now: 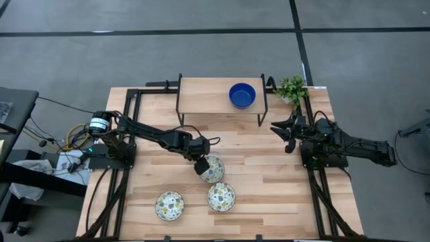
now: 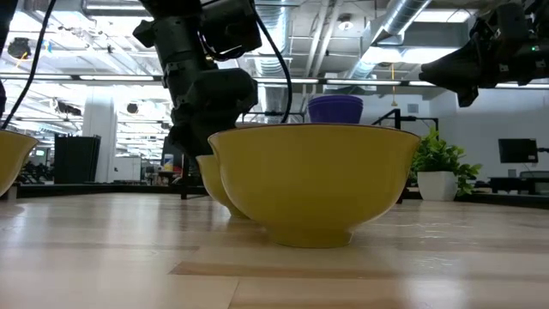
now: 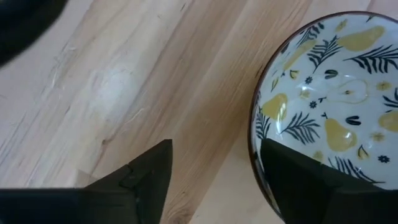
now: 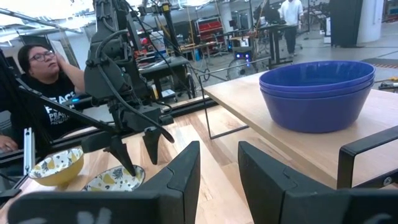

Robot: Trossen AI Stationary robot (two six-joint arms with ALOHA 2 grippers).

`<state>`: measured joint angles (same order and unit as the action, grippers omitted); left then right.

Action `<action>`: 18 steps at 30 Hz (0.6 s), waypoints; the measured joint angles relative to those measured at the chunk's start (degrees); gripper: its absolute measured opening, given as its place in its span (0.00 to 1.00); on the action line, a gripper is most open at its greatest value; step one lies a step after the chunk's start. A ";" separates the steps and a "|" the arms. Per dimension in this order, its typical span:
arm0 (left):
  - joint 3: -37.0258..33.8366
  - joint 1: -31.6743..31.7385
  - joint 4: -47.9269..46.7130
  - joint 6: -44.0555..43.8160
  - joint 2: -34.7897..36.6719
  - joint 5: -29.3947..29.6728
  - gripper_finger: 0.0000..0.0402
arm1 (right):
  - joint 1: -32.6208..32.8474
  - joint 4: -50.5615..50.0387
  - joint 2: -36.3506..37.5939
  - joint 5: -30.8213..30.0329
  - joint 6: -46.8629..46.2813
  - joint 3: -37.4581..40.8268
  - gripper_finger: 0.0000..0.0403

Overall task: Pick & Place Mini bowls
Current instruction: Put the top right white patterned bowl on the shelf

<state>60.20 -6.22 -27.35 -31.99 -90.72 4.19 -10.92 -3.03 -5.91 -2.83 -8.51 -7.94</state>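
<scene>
Three cream bowls with a yellow-green leaf pattern sit on their bases on the table: one at the centre (image 1: 213,169), two nearer the near edge (image 1: 169,205) (image 1: 221,196). The blue bowls (image 1: 242,95) are stacked on the raised shelf; two rims show in the right wrist view (image 4: 317,93). My left gripper (image 1: 201,166) is open over the centre bowl's left rim (image 3: 254,124), with one finger (image 3: 298,180) above the inside and the other (image 3: 146,180) above the table. My right gripper (image 1: 289,131) waits open near the table's right edge. My left gripper comes from above, slanting down, and stands open astride the centre bowl's left rim (image 4: 127,169). One finger (image 4: 124,155) dips toward the inside of the bowl. Whether it touches the bowl, I cannot tell. The bowl rests on the table.
The black-framed wooden shelf (image 1: 201,91) stands at the far side, with a small green plant (image 1: 292,87) at the far right corner. Bare wood lies between the shelf and the bowls. Beyond the table a person (image 4: 43,81) sits, seen in the right wrist view.
</scene>
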 joint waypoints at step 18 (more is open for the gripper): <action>0.04 0.00 0.04 0.16 -0.33 0.21 0.21 | 0.00 -0.02 0.00 0.00 0.00 0.00 0.24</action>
<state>60.25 -6.22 -27.31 -31.83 -91.05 4.40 -10.92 -3.05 -5.91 -2.83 -8.51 -7.94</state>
